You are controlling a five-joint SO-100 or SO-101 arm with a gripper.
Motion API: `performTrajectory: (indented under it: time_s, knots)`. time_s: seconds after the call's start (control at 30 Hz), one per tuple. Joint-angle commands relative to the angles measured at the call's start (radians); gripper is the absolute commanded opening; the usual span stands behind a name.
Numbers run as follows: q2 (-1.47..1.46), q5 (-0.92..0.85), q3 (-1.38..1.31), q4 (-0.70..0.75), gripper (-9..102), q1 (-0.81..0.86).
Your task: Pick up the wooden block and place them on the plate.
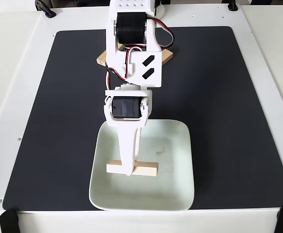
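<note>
Fixed view, looking down on the table w/ the arm reaching in from 12 o'clock.

Plate (pixel 180 160): big shallow square dish, rounded corners, glossy pale mint-white, sitting at approx 6 o'clock on the black mat (pixel 229 97), its near edge close to the mat's 6 o'clock edge. Small dark smudge inside, just past centre toward 1 o'clock.

Wooden block (pixel 146 168): one light pine bar, rectangular, faint grain lines, crosswise at the gripper inside the plate, in its 6 o'clock half. Abt half the plate's width. The 9 o'clock end sits near the plate's left wall; the 3 o'clock end reaches well past plate centre.

Gripper (pixel 128 171): white fingers slant down over the block, tips at its mid-left part, covering that bit of wood. The fingers look close together around the bar, but can't tell if they're pinching it or slack; the top-down angle hides whether there's any gap.

Loose wood under the arm at 12 o'clock, on the mat's far part. White table (pixel 15 73) all round the mat.
</note>
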Motion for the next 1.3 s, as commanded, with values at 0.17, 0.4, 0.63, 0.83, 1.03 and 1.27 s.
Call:
performTrajectory:
  time_s: [0.17, 0.4, 0.63, 0.83, 1.03, 1.27]
  knots:
    - [0.037, -0.009, -0.052, -0.002, 0, 0.002]
    - [0.038, -0.009, -0.052, -0.003, 9, 0.008]
    - [0.04, -0.009, -0.052, 0.0, 34, 0.006]
    - [0.083, -0.009, -0.04, 0.009, 34, 0.002]
    - [0.249, 0.006, -0.031, 0.16, 15, -0.005]
    - [0.46, 0.006, -0.031, 0.574, 0, -0.009]
